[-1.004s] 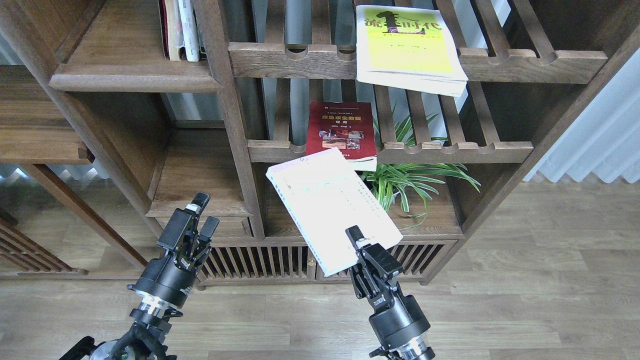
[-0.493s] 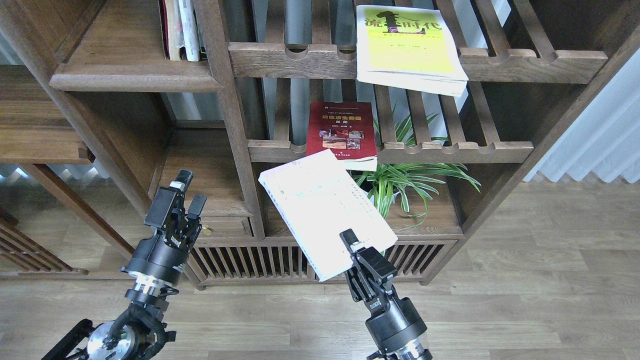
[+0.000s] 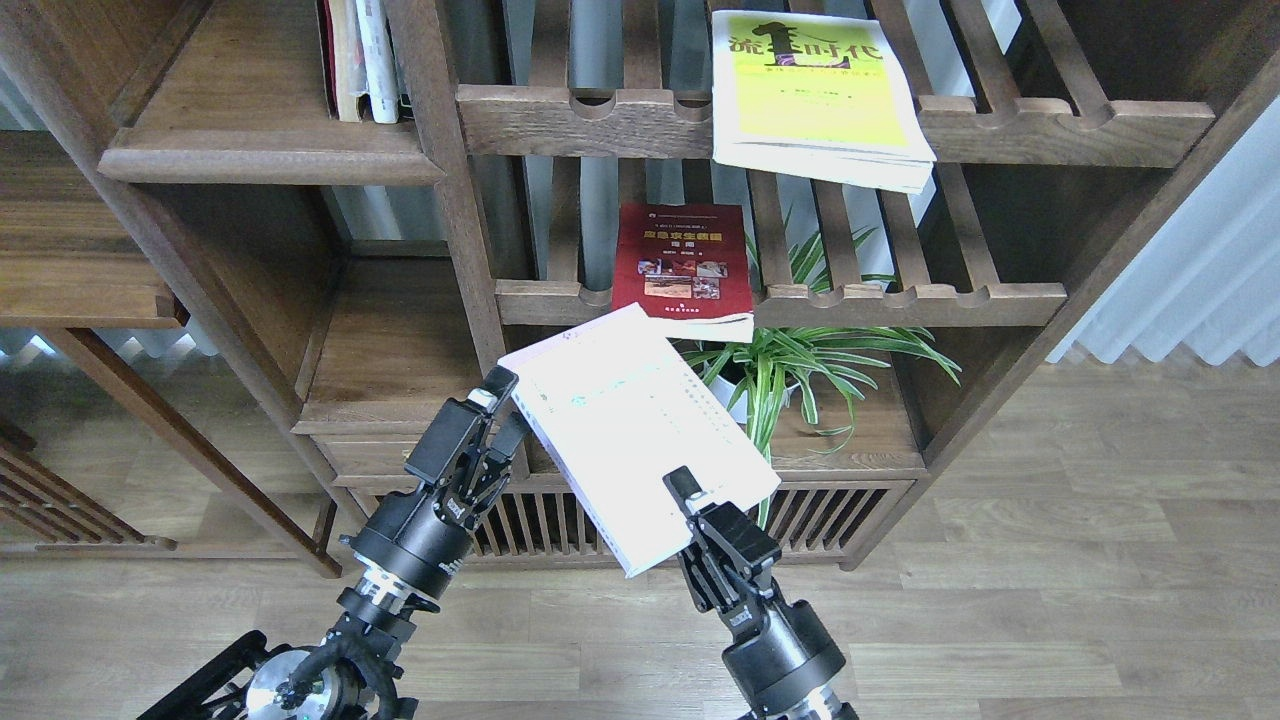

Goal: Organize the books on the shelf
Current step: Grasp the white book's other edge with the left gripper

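My right gripper (image 3: 692, 492) is shut on the near edge of the pale lavender-white book (image 3: 630, 430) and holds it tilted in the air in front of the bookcase. My left gripper (image 3: 507, 402) is open right at that book's left edge; I cannot tell if it touches. A yellow-green book (image 3: 815, 95) with black characters lies on the upper slatted rack. On the middle slatted rack lies a dark red book (image 3: 683, 262). The solid shelf (image 3: 270, 158) at the upper left has a few books (image 3: 360, 60) standing on it.
A green potted plant (image 3: 810, 355) stands on the low board behind the held book. A vertical post (image 3: 455, 230) separates the solid shelves from the slatted racks (image 3: 900, 300). A slatted cabinet front (image 3: 520, 525) and wooden floor (image 3: 1050, 600) lie below.
My left gripper has swung right and up to the pale book's left edge. My right gripper has shifted slightly left with the book.
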{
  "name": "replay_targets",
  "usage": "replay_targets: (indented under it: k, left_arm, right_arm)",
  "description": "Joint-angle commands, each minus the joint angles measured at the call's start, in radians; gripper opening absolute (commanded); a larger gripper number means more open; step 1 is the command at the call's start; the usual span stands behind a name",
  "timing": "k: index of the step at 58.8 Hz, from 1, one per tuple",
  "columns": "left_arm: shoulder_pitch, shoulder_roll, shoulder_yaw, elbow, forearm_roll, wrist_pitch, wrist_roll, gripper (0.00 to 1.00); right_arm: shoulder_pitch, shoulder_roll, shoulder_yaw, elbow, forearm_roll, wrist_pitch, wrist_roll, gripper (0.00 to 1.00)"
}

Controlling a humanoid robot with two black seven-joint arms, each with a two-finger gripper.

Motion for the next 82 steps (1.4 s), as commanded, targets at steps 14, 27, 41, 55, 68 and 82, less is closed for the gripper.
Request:
replay_targets:
  k: [14, 27, 41, 55, 68, 82]
  left_arm:
    - [-0.017, 0.03, 0.093, 0.001, 0.002, 0.0, 0.0, 0.99]
    - [-0.013, 0.033, 0.104, 0.006, 0.038, 0.0, -0.002, 0.91]
    - [-0.011, 0.036, 0.113, 0.001, 0.037, 0.0, 0.002, 0.88]
    - [-0.016, 0.027, 0.11, 0.001, 0.037, 0.0, 0.002, 0.71]
    - [-0.017, 0.021, 0.114, 0.0, 0.034, 0.0, 0.003, 0.33]
    - [-0.016, 0.034, 0.114, 0.0, 0.034, 0.0, 0.048, 0.14]
  right_arm:
    - [-0.004, 0.0, -0.004, -0.003, -0.001, 0.0, -0.031, 0.08]
    - [-0.004, 0.0, -0.006, -0.005, -0.001, 0.0, -0.038, 0.08]
    - [-0.009, 0.0, -0.007, -0.008, -0.003, 0.0, -0.047, 0.08]
    - [-0.012, 0.0, -0.007, -0.009, -0.003, 0.0, -0.048, 0.08]
    - [-0.015, -0.005, -0.007, -0.011, -0.004, 0.0, -0.051, 0.08]
    - [-0.013, -0.015, -0.006, -0.011, -0.004, 0.0, -0.054, 0.08]
